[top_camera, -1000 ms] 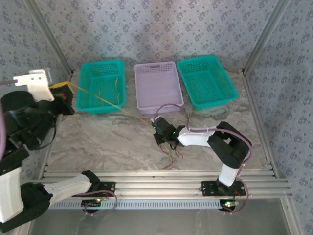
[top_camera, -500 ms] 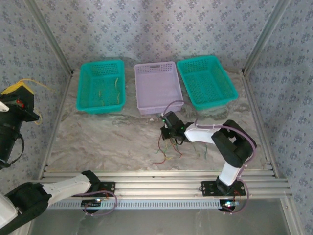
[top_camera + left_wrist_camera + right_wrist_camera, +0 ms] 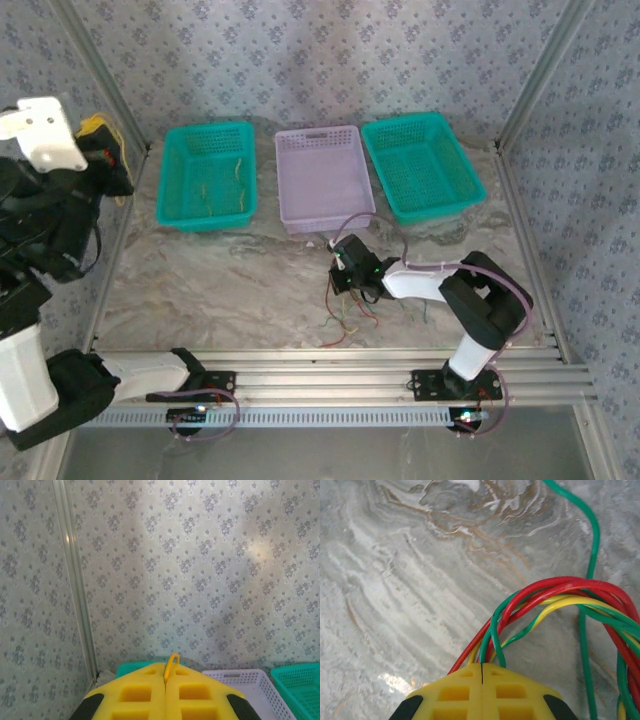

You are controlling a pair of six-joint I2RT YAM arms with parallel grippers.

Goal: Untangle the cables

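Note:
My left gripper [image 3: 165,674] is raised high at the back left [image 3: 100,132], its yellow fingers shut on a single yellow cable [image 3: 173,661] that loops out at the tips. My right gripper [image 3: 482,666] is low over the table's middle [image 3: 345,272], shut on a tangled bundle of red, green and yellow cables [image 3: 555,587]. The bundle's loose ends [image 3: 345,315] fan out on the table toward the front. One green cable [image 3: 590,540] trails away on its own.
Three baskets stand in a row at the back: a teal one [image 3: 170,175] holding a few yellow cables [image 3: 238,170], a purple one [image 3: 325,215], and another teal one [image 3: 470,185]. Aluminium frame posts [image 3: 100,95] and patterned walls close in both sides.
The yellow cable, stretched from the bundle to my left gripper a second ago, has come free of it. My left arm swung out and back up. My right gripper shifted slightly right with the bundle.

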